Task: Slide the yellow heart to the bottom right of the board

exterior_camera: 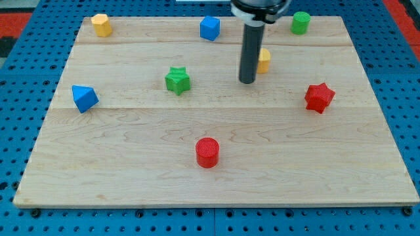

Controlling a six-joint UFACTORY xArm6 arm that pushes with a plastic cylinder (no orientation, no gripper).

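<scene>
yellow is what matters here: the yellow heart (264, 60) sits in the upper middle of the board (216, 183), mostly hidden behind the dark rod, so its shape is hard to confirm; my tip (247, 81) rests just beside it, at its left and a little lower, touching or nearly so, i cannot tell which; there is no end effector to speak of, only the bare rod, so nothing is grasped or clenched; the bottom right corner of the board is well apart from the heart, so by my reckoning the job is barely started and the whole slide down and rightward is left to do; the red star (319, 97) lies near that path and may need skirting; elsewhere stand a yellow block (101, 24) at the top left, a blue cube (209, 28), a green cylinder (300, 22), a green star (177, 80), a blue block (84, 98) and a red cylinder (207, 152).
</scene>
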